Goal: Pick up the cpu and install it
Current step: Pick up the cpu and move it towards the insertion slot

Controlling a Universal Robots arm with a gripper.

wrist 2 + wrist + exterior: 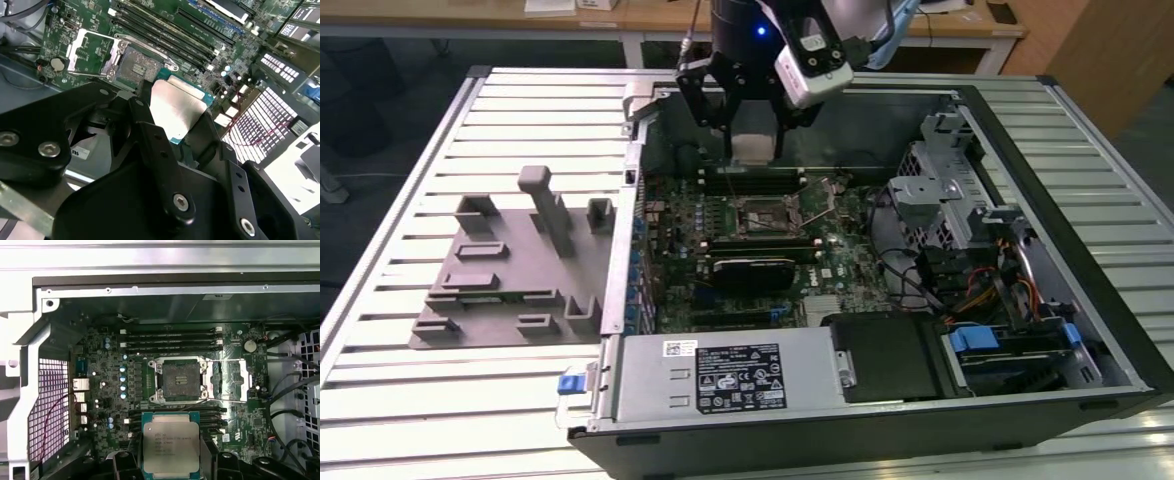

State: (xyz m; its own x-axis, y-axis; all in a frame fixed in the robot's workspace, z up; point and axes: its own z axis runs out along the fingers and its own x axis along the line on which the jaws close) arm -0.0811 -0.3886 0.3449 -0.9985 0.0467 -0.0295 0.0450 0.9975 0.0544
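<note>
Slatted table, with an open computer case lying on it, side panel off. A grey plate with upright blocks rests on the table just beside the case, on the exterior view's left, well apart from my tool.

Circuit board covers the case floor. The socket near its middle is bare and dark. Its metal hold-down frame is swung open and stands at a slant to one side, so the seat is uncovered.

Gripper hangs inside the case, above the board, toward the far wall in the exterior view. Its black fingers are closed against two opposite edges of the cpu. The cpu rides flat between them, lid facing away from the board. Nothing else is in the grip.

Key relation: the cpu is clear of the board and not over the socket. In the first wrist view the socket lies ahead of the cpu, beyond the fingertips, with long dark slots between the two; near, but apart. The cpu's edges run about square with the socket's edges. I judge the offset to be sideways and in height, not in twist.

The cpu itself is near-square, slightly longer one way. It has a silvery-grey metal lid with stepped corners and faint print, on a thin green rim. In the second wrist view the lid shines pale under the light.
</note>
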